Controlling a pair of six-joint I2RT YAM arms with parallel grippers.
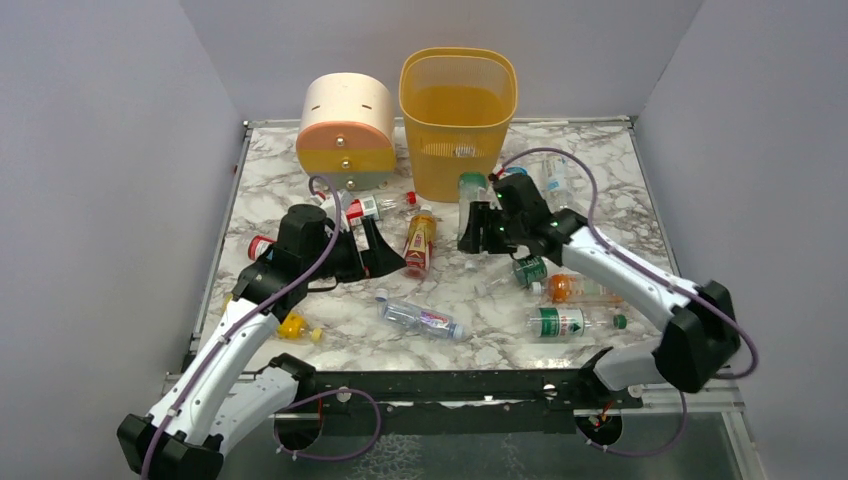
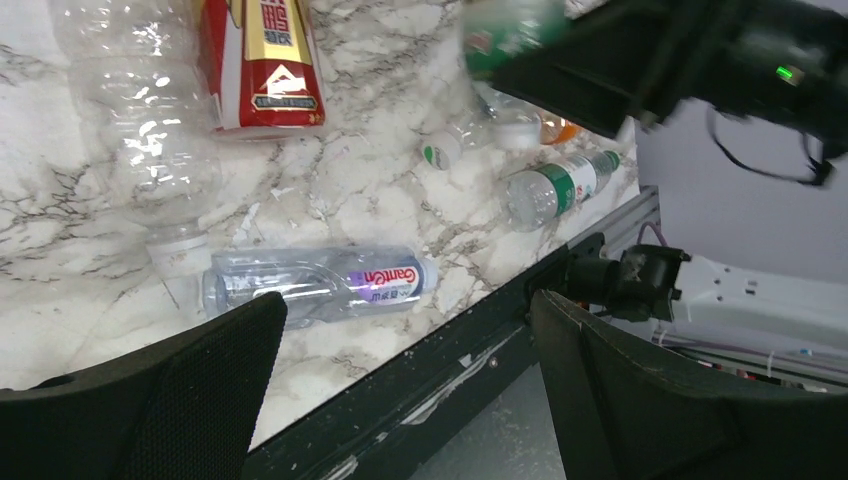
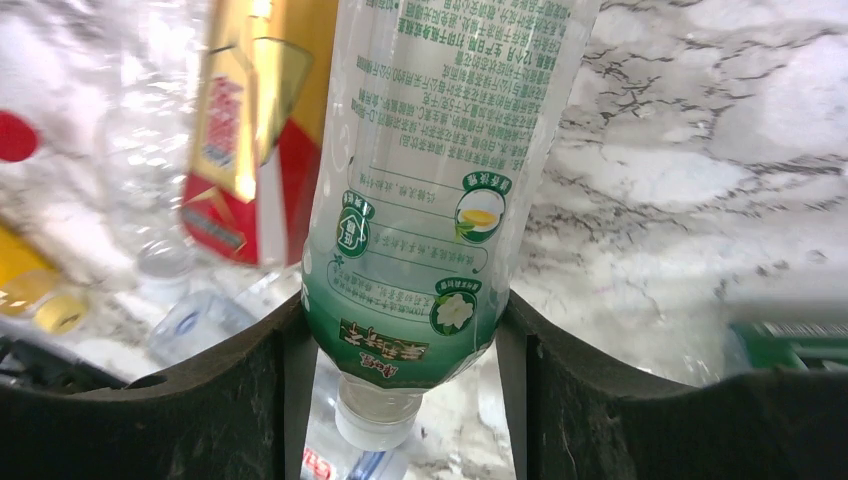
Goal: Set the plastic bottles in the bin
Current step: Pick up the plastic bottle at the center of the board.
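Scattered plastic bottles [image 1: 422, 320] lie flat; a green-labelled bottle [image 3: 420, 200] sits clamped near the upright yellow bin [image 1: 440, 170].

Only one brand name can be read.
"Ganten" stands on the purple label of the clear bottle [image 2: 320, 283] lying near the near edge of the surface [image 2: 370, 170]. The green-printed bottle [image 3: 430, 200] carries rows of small green characters and round emblems, too fine to read. The red-and-yellow bottle [image 2: 262, 60] bears larger characters that also cannot be made out.
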